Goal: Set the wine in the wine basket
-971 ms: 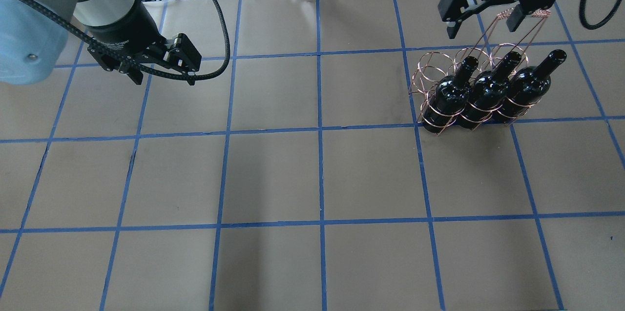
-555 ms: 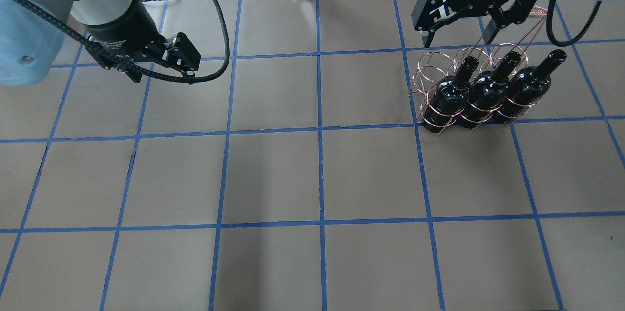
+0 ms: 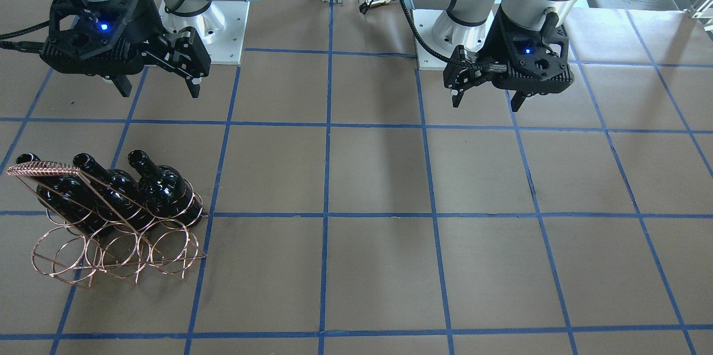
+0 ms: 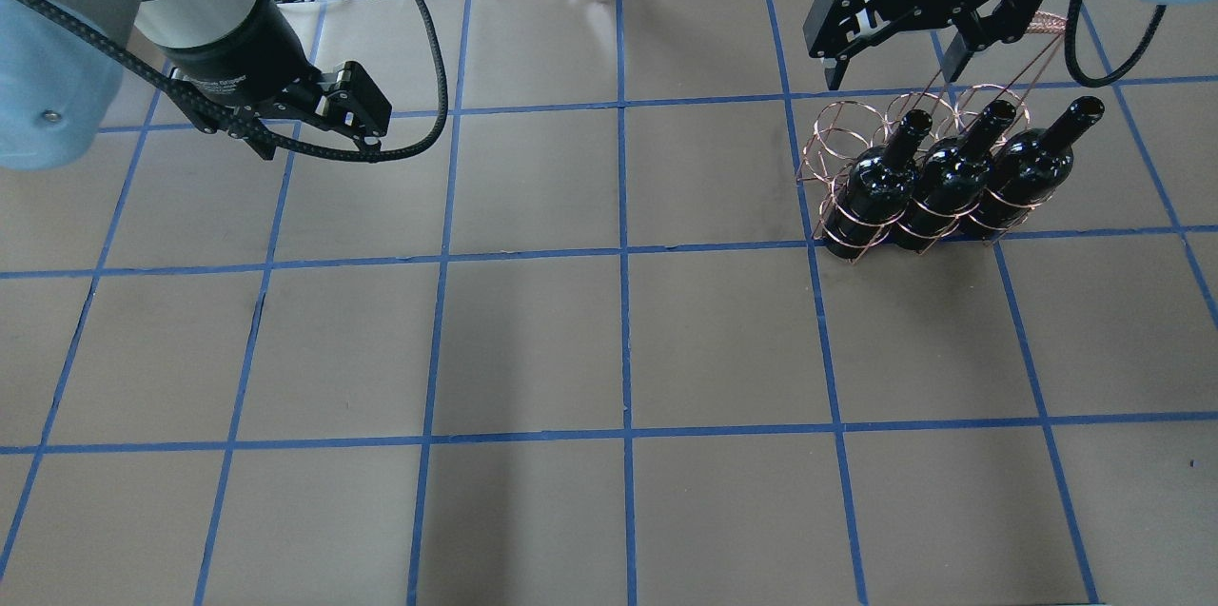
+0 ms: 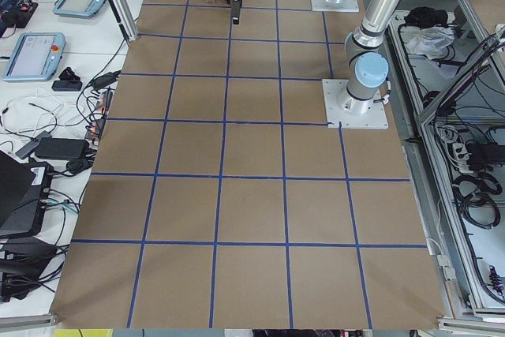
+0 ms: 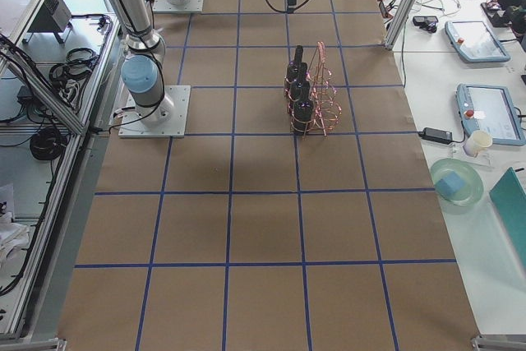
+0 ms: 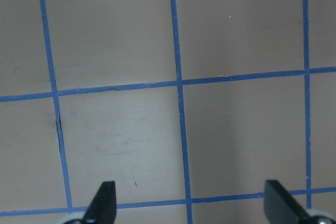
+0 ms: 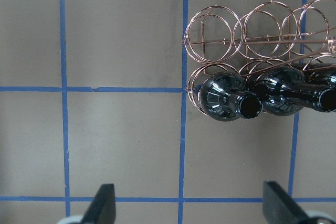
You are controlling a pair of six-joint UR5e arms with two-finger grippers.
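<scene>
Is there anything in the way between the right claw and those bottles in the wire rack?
Nothing visible does. The right gripper hangs open, apart from the basket, with only bare table below it. The three bottles stand in the row nearer the robot, necks free. The handle rises beside them, not over them.

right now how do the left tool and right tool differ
The right tool hangs near the basket with its three bottles; the left tool is far from it, over bare table. The right wrist view shows basket and bottles; the left wrist view shows only table. Both are open and hold nothing.
</scene>
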